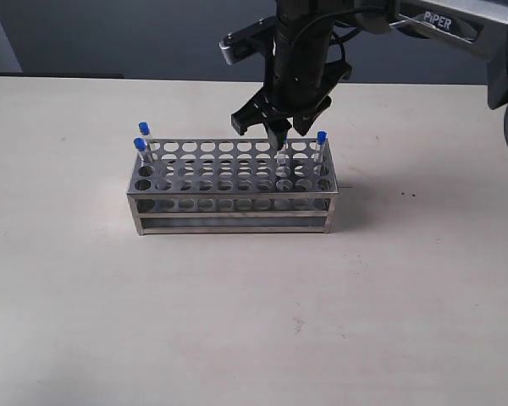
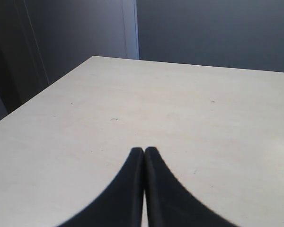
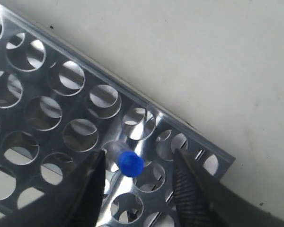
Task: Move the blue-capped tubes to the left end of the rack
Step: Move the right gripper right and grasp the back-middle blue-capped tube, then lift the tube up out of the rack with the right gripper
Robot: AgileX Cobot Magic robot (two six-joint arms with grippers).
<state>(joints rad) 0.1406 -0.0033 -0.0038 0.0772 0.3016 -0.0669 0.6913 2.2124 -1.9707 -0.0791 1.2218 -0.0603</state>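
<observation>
Right tool (image 3: 138, 158) spread astride a clear blue-capped tube (image 3: 128, 162) in the rack (image 1: 233, 194)
Contact unclear; one more tube (image 1: 321, 139) just right of it, two tubes (image 1: 140, 145) far left; left tool (image 2: 144, 152) pressed together over the surface (image 2: 189, 109)

Exterior and close right wrist share the rack (image 1: 233, 196); left wrist faces table (image 2: 180, 109).

Open table (image 1: 254, 321) around the rack (image 1: 233, 207) (blue-capped tubes (image 1: 321, 145) upright at both ends)
</observation>
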